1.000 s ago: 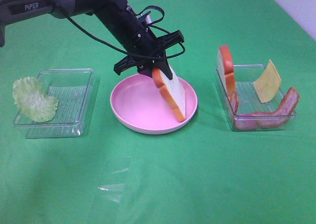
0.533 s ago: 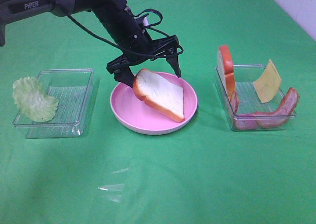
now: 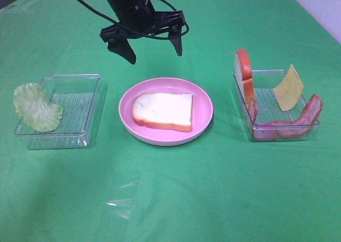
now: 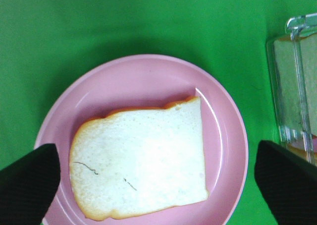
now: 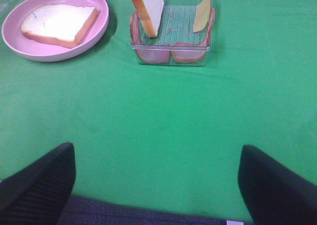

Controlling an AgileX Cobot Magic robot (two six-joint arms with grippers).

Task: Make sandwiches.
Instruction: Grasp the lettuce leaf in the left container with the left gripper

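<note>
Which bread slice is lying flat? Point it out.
The bread slice on the pink plate lies flat, white face up. The other slice stands on edge in the clear tray with the cheese and bacon.

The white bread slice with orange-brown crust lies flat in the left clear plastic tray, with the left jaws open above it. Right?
No. The white bread slice lies flat on the round pink plate, as the exterior high view shows. The left gripper has its jaws open above it.
</note>
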